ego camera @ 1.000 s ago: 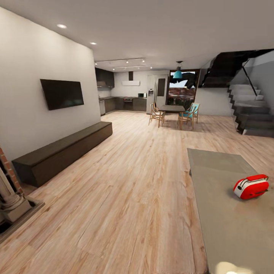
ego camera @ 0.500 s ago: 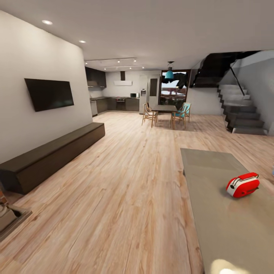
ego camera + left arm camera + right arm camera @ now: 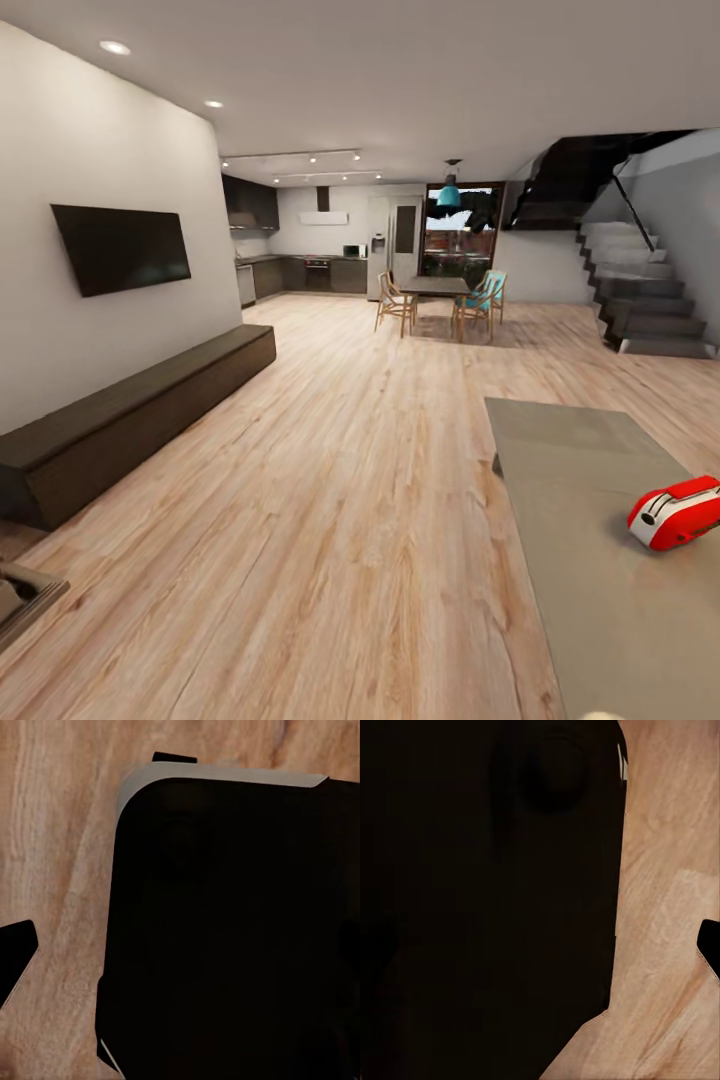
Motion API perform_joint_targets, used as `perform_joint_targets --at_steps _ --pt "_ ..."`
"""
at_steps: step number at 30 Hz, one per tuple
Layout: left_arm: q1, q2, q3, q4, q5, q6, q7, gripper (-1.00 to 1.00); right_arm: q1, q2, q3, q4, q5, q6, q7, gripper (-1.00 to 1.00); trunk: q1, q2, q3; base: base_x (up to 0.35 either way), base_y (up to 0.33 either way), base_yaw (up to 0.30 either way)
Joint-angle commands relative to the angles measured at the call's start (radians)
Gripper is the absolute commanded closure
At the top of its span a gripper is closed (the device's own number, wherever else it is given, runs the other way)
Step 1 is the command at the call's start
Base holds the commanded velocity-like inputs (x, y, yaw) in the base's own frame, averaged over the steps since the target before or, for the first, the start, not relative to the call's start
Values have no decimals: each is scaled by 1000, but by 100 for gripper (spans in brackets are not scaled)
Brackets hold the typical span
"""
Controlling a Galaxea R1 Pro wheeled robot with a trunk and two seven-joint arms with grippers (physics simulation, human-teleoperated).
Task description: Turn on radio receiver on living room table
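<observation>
Head view first: the radio receiver (image 3: 678, 512) lies on the grey desk (image 3: 600, 590) at the right edge, partly cut off by the frame. Compared with half a second ago the near things have spread outward, so the camera has moved forward; the radio sits nearer the frame's edge while keeping its place on the desk. Light wood floor (image 3: 330, 520) runs back to a dining set (image 3: 440, 300) and kitchen; a dark low bench (image 3: 130, 420) stands under a wall television (image 3: 120, 247), and stairs (image 3: 650, 310) rise at the far right.

Left wrist view: a dark rounded body (image 3: 225, 930) above wood floor; the tool's state cannot be told.

Right wrist view: dark body (image 3: 487, 900) beside floor planks; likewise no telling.
</observation>
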Motion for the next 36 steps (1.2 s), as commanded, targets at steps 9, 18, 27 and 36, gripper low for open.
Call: perform_joint_targets --at_steps 9,18,27,36 --pt "0 0 0 1 0 0 0 -100 0 0 -4 0 -6 0 -2 -100 0 0 0 320 100 0" --pt "0 0 0 1 0 0 0 -100 0 0 -4 0 -6 0 -2 -100 0 0 0 321 98 0" --pt "0 0 0 1 1 0 1 -100 0 0 -3 0 -1 0 -2 -100 0 0 0 323 77 0" --pt "0 0 0 0 2 0 1 -100 0 0 0 0 2 0 -2 -100 0 0 0 326 12 0"
